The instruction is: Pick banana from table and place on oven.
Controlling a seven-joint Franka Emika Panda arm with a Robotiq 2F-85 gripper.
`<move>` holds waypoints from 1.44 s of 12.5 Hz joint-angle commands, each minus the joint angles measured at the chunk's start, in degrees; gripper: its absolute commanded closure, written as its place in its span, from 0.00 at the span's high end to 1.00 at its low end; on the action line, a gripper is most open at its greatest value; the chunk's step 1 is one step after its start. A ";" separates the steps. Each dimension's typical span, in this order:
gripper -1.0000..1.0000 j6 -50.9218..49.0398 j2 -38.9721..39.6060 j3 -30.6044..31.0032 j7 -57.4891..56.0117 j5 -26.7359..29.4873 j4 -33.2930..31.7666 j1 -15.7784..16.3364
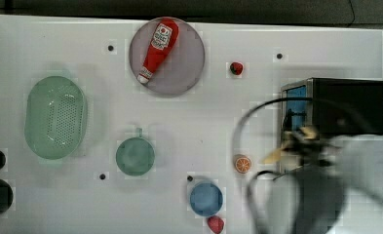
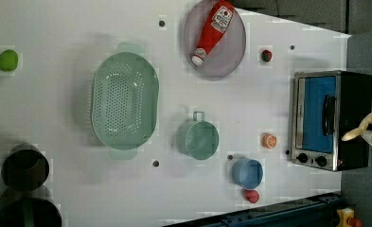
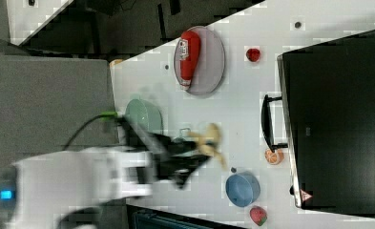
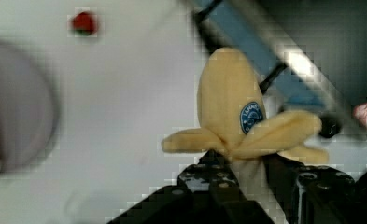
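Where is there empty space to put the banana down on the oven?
The oven's black top looks bare all over, so the banana, held in the gripper, fits anywhere there. On the table, it is crowded by the orange slice and blue cup.

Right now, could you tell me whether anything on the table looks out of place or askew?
One thing: the ketchup bottle lies on its side across the grey plate instead of standing upright. Otherwise nothing looks spilled or damaged. The banana is off the table, held in the gripper beside the oven.
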 commanded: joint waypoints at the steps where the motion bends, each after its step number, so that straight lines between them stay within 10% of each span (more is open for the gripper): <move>1: 0.25 8.30 3.42 -5.86 -21.28 1.01 0.97 -2.15; 9: 0.28 13.08 18.49 -12.76 -39.38 1.49 10.10 -2.36; 15: 0.94 13.03 18.43 -12.34 -39.40 2.35 10.72 -2.38; 18: 1.00 11.06 16.61 -11.49 -39.35 2.07 13.21 -1.35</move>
